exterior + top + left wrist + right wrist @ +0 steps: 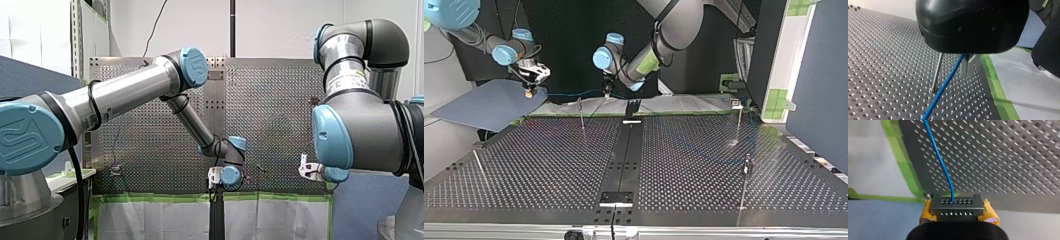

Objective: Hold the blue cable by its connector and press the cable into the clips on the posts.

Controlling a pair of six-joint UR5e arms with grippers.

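My right gripper (958,210) clamps the grey metal connector (957,203), my left gripper's (967,73) fingers (964,66) pinch the thin blue cable (944,86) beside a slim metal post (936,71) near the perforated table's (885,62) arm-side edge; clipping looks not yet begun.

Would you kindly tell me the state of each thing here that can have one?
The blue cable: strung between both grippers, passing beside a post.
The connector: clamped in my right gripper.
My right gripper: shut on the connector.
My left gripper: shut on the blue cable.
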